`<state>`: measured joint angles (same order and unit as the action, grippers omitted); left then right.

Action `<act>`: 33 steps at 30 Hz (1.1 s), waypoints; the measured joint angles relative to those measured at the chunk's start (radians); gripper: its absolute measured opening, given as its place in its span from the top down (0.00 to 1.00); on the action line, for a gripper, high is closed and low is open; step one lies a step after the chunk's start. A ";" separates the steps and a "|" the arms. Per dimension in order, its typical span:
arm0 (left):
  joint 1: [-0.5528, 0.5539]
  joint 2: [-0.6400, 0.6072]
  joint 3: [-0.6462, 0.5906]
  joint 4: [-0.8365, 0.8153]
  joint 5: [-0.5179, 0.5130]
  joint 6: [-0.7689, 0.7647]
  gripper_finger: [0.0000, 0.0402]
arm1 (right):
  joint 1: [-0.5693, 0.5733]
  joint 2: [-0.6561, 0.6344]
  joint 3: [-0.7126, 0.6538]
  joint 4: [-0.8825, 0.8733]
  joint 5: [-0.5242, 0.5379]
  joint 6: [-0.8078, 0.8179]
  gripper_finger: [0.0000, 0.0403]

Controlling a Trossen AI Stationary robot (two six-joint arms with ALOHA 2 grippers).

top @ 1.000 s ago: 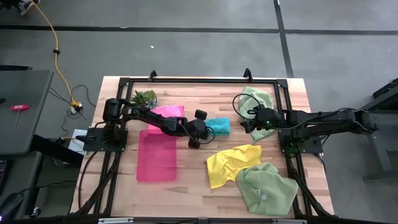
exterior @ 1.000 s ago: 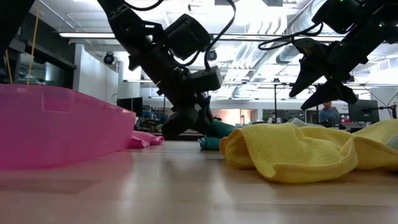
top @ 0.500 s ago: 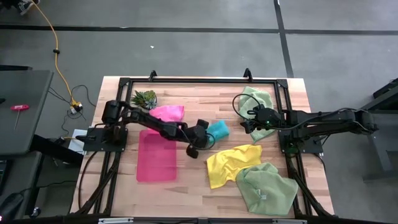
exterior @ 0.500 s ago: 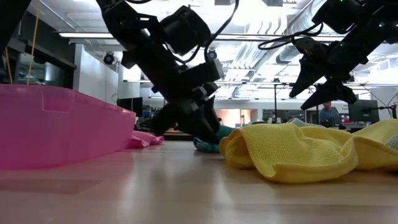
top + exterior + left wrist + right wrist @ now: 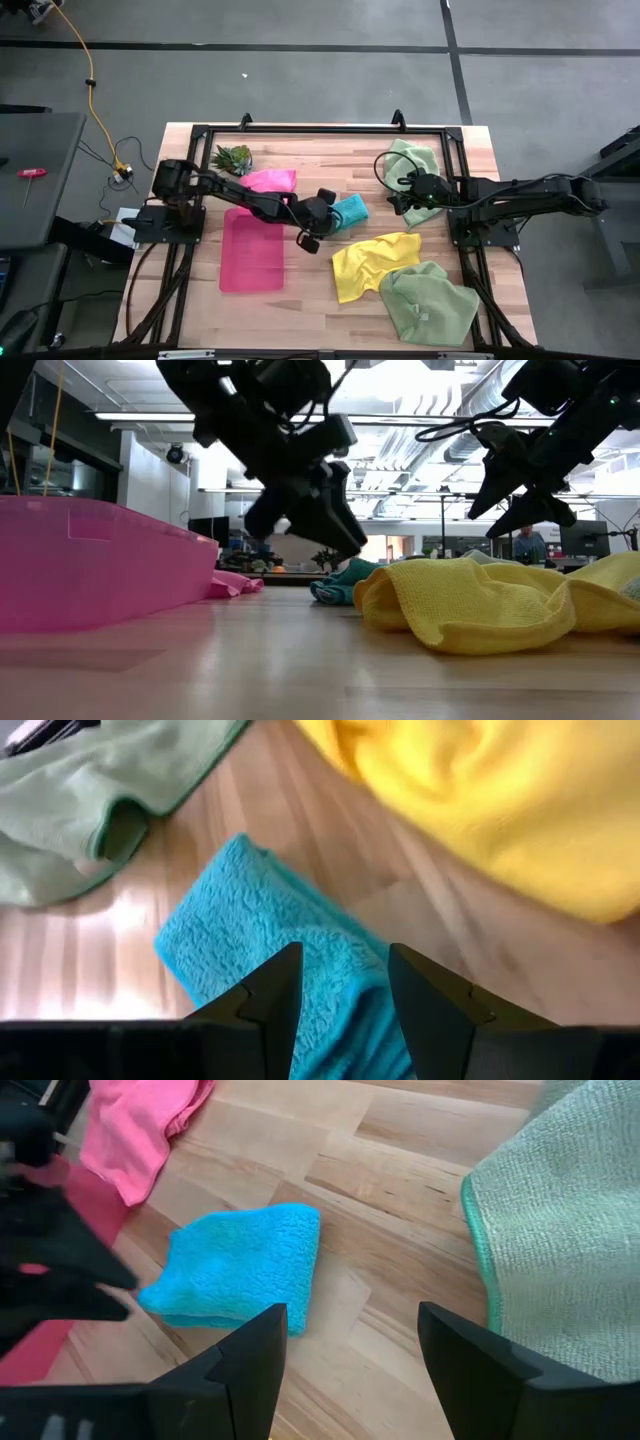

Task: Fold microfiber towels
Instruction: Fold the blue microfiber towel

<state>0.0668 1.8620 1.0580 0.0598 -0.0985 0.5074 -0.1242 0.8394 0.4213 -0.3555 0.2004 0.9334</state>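
Note:
A teal towel [image 5: 350, 208] lies folded small on the wooden table near its middle, also seen in the left wrist view [image 5: 260, 960] and the right wrist view [image 5: 240, 1265]. My left gripper [image 5: 322, 222] hangs open just above its left end, clear of it in the low view [image 5: 345, 545]. A pink towel [image 5: 270, 180] lies bunched at the far left. A yellow towel [image 5: 370, 262] lies crumpled toward the near right, partly under a pale green towel [image 5: 428, 300]. Another pale green towel [image 5: 412, 160] lies at the far right. My right gripper [image 5: 405, 200] waits open above the table beside it.
A translucent pink tray [image 5: 252, 250] stands on the left half of the table, near my left arm. A small spiky green plant [image 5: 232, 156] sits at the far left corner. A dark metal frame [image 5: 320, 128] runs around the table's edges.
My left gripper has risen off the teal towel and drawn back a little toward the table's near left. The teal towel stays lying folded on the table, turned and shifted slightly.

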 joint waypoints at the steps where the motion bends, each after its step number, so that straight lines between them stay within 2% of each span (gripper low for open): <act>1: 0.001 -0.013 0.000 -0.002 0.020 0.000 0.65 | 0.000 0.000 0.000 -0.001 0.001 0.000 0.46; 4: 0.011 -0.053 0.000 0.009 0.046 -0.007 0.65 | 0.000 0.000 0.000 -0.003 0.001 0.000 0.46; 7: 0.035 -0.068 0.000 0.068 0.027 -0.064 0.65 | 0.000 0.000 0.000 -0.003 0.001 0.000 0.46; 13: 0.077 -0.021 0.001 0.090 0.007 -0.181 0.65 | 0.000 0.000 0.000 -0.006 0.007 0.000 0.46; 18: 0.044 0.058 0.001 0.115 0.060 -0.280 0.65 | 0.000 0.000 0.000 -0.006 0.007 0.000 0.46; 25: -0.034 0.154 0.000 0.121 0.036 -0.418 0.65 | 0.000 0.000 0.000 -0.007 0.007 -0.018 0.46; 29: -0.053 0.155 0.000 0.126 0.034 -0.426 0.65 | 0.000 0.000 0.000 -0.008 0.009 -0.019 0.46; 33: -0.048 0.100 -0.001 0.124 0.035 -0.426 0.65 | 0.000 0.000 0.000 -0.009 0.010 -0.026 0.46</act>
<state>0.0190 1.9618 1.0573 0.1841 -0.0639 0.0814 -0.1243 0.8394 0.4213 -0.3640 0.2104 0.9073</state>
